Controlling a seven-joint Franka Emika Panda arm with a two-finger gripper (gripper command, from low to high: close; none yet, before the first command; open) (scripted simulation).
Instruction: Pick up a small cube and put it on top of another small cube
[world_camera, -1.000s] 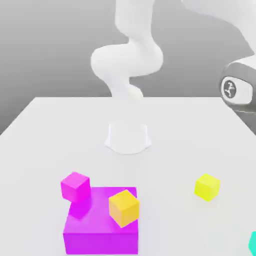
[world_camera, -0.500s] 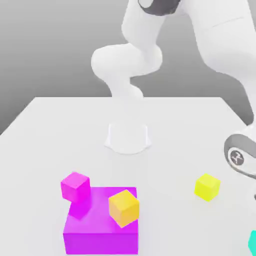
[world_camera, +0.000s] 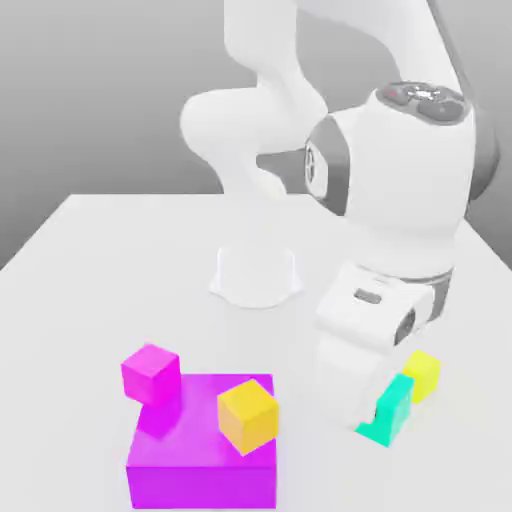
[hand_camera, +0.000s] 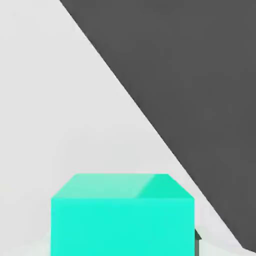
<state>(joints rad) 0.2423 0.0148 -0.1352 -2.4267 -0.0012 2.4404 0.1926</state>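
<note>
Gripper (world_camera: 385, 420) fingers are clamped on the small teal cube (world_camera: 392, 409), apparently held well above the white table (world_camera: 90, 260). Behind it in the view sits the lemon-yellow cube (world_camera: 424, 372).

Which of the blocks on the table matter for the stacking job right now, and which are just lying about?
In the job: teal cube, shut in the gripper; lemon-yellow cube on the table, a likely base.

Lying about: orange-yellow cube, small magenta cube, large magenta block.
</note>
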